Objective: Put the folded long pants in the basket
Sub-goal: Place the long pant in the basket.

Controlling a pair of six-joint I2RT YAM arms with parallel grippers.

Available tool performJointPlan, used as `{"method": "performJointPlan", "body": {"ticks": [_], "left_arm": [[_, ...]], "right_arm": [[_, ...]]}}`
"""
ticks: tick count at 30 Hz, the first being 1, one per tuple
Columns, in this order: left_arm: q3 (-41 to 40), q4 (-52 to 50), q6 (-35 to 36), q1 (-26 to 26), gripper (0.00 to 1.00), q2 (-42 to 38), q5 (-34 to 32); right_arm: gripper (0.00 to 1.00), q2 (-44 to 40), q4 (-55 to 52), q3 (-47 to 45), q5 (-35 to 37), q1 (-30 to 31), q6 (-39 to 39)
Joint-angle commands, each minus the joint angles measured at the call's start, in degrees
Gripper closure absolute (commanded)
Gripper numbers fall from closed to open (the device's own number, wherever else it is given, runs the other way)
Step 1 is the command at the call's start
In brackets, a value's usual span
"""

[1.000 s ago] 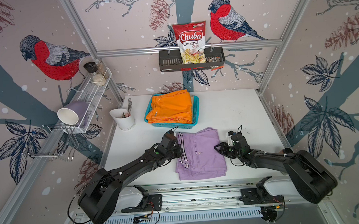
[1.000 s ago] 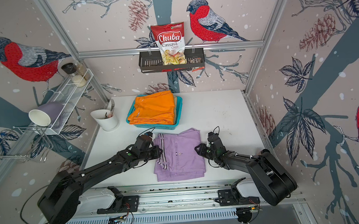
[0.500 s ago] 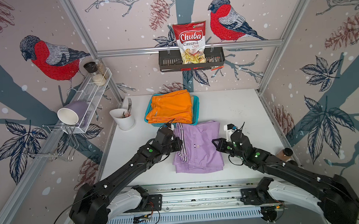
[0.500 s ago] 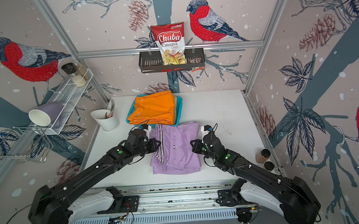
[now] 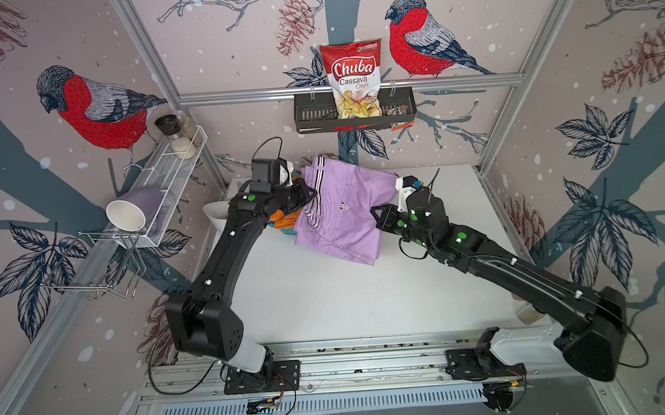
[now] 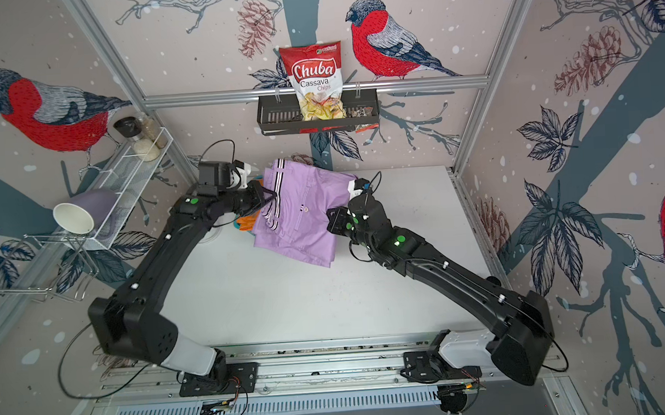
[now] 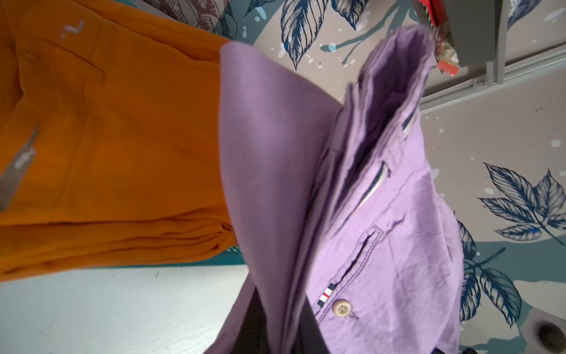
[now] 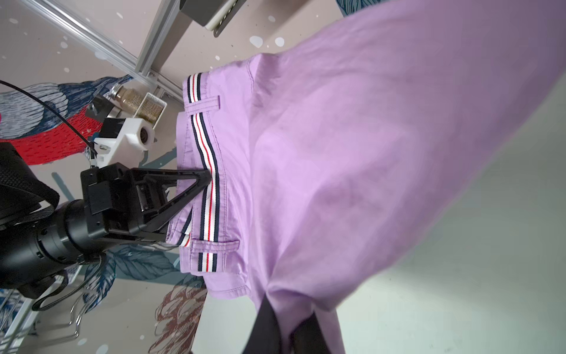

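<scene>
The lilac folded long pants (image 5: 343, 212) with striped trim hang in the air between both arms, over the basket's near edge in both top views. My left gripper (image 5: 310, 194) is shut on their striped waistband. My right gripper (image 5: 376, 216) is shut on the opposite edge. In the left wrist view the lilac cloth (image 7: 382, 245) is pinched in my left gripper (image 7: 281, 332). Beyond it, orange folded pants (image 7: 107, 153) lie in the teal basket (image 7: 220, 262). In the right wrist view my right gripper (image 8: 288, 332) clamps the lilac cloth (image 8: 367, 153). The basket (image 5: 285, 231) is mostly hidden in the top views.
A white cup (image 5: 215, 218) stands left of the basket, behind my left arm. A white wire rack (image 5: 165, 178) with a purple mug (image 5: 135, 211) is on the left wall. A black shelf tray (image 5: 314, 117) holds a chips bag on the back wall. A small jar (image 5: 526, 311) sits at the table's right edge.
The right gripper shut on the lilac pants. Both arms lifted them off the table and carried them back toward the basket, where they now cover most of the orange pair.
</scene>
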Motion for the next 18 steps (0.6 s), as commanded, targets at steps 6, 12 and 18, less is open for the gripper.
{"method": "performJointPlan", "body": {"ticks": [6,12,18], "left_arm": [[30.5,-18.9,3.9,7.0,1.0,22.5,0.2],[47.0,-24.5,3.2,9.1,1.0,36.2,0.9],[47.2,-25.0,3.0,12.6,1.0,42.9,2.5]], "right_arm": [[1.0,17.5,-0.2,16.2,-10.8,-8.4,-5.6],[1.0,31.5,0.1,24.9,-16.8,-13.0,-7.0],[1.0,47.3,-3.3,35.7,-21.8,-14.3,-7.8]]}}
